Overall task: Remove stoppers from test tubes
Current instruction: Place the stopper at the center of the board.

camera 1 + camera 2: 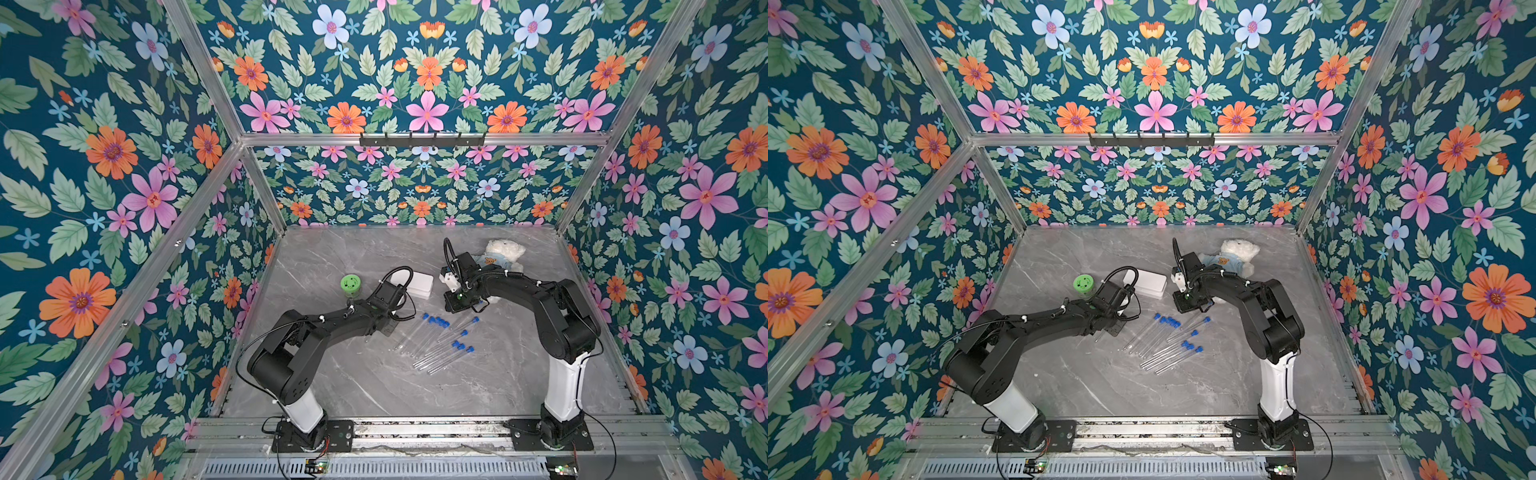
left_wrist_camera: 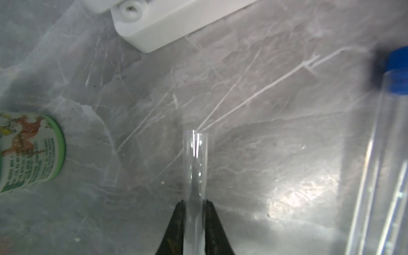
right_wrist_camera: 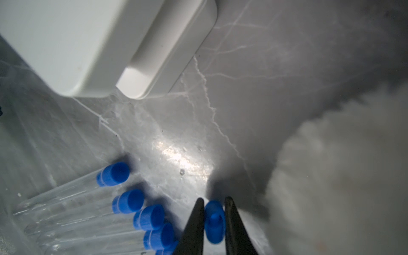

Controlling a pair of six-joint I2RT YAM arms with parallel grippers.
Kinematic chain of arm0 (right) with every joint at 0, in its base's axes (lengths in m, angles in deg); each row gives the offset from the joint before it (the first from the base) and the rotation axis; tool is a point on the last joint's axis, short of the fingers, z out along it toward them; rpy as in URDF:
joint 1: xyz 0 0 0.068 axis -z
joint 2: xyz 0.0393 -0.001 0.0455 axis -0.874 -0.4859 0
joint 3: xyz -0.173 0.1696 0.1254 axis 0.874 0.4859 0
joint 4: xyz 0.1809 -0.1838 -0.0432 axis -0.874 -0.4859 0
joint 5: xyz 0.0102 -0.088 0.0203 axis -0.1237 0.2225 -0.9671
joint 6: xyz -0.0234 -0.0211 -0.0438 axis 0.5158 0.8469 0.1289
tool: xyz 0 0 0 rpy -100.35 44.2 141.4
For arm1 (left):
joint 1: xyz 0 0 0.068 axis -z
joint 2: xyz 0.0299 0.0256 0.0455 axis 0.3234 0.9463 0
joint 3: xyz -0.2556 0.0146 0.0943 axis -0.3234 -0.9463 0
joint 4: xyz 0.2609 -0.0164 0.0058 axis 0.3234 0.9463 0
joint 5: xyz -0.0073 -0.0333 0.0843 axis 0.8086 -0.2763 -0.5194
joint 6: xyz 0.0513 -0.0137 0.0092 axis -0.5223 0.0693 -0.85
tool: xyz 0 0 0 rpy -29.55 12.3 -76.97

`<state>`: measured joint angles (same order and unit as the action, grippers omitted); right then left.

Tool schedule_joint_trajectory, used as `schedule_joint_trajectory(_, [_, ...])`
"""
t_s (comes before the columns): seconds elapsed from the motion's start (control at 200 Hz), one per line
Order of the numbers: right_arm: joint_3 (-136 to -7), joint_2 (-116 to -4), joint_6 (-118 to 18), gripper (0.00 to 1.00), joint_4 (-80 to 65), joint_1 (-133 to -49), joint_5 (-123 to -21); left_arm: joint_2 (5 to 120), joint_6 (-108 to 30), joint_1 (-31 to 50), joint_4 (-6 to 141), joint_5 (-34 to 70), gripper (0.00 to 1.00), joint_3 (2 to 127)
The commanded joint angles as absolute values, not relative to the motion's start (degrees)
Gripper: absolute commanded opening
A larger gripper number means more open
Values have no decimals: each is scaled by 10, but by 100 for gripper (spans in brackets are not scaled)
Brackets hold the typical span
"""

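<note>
The left gripper (image 2: 194,202) clamps tight on an open-mouthed test tube (image 2: 196,159) jutting past its fingertips. The right gripper (image 3: 214,198), narrowly parted, pinches a blue stopper (image 3: 214,223); capped tubes (image 3: 61,190) lie just beside it.

Top views bright, evenly lit, walls bowing at the edges; wrist views dimmer and soft, glare flaring off the bench (image 3: 183,159), stopper (image 3: 214,220) smeared, plush toy (image 3: 342,187) a white blur

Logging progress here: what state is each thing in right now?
left gripper: shut on held tube.
held tube: unstoppered, mouth open.
right gripper: loose stopper between jaws, grip unclear.
loose stopper: off its tube.
table tubes: lying flat, blue stoppers in.
white box: closed.
jar: upright, green lid on.
</note>
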<state>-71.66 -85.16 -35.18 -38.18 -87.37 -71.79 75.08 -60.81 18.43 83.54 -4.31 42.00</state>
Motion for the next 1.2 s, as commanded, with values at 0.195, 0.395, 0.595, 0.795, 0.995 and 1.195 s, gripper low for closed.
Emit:
schedule_joint_trajectory(0.195, [-719,-846,-342,32,-401,-878,-689,764,-597,181,850,-34,0,424])
schedule_joint_trajectory(0.395, [-714,-829,-345,39,-393,-880,-694,765,-595,177,850,-28,8,426])
schedule_joint_trajectory(0.595, [-705,-807,-346,42,-379,-884,-702,765,-595,176,851,-22,17,429])
schedule_joint_trajectory(0.795, [-685,-770,-350,49,-351,-885,-717,752,-595,176,854,-18,30,432])
schedule_joint_trajectory(0.995, [-665,-741,-359,54,-322,-884,-736,735,-594,177,864,-24,41,440])
schedule_joint_trajectory(1.195, [-651,-725,-384,67,-299,-866,-811,680,-614,218,850,-41,41,431])
